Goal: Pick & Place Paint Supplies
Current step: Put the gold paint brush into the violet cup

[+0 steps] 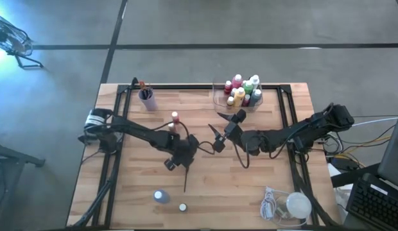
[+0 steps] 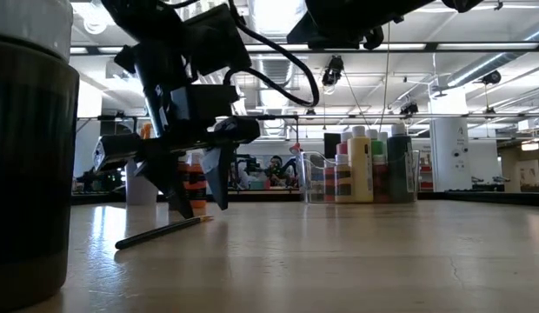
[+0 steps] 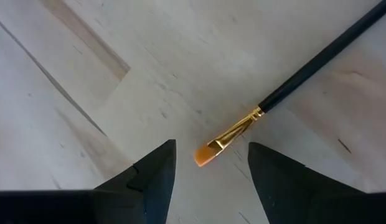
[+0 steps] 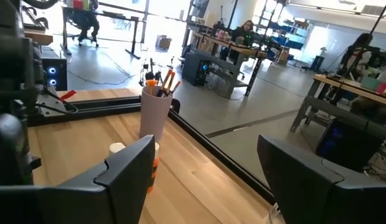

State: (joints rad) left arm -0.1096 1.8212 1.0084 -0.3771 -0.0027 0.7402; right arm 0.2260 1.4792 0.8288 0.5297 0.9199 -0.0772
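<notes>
Wooden table point(image 1: 250, 192), flat paintbrush point(image 3: 286, 93) bristles toward spread left fingers point(image 3: 152, 180); right fingers point(image 4: 127, 168) wide.

One camera hangs above me, looking straight down on the whole desk point(image 1: 205, 192). Another sits at desk height, looking level across into the room. My left wrist camera stares close down at a paintbrush point(image 3: 286, 93), shared with both. My right wrist camera faces a cup point(image 4: 155, 112).
</notes>
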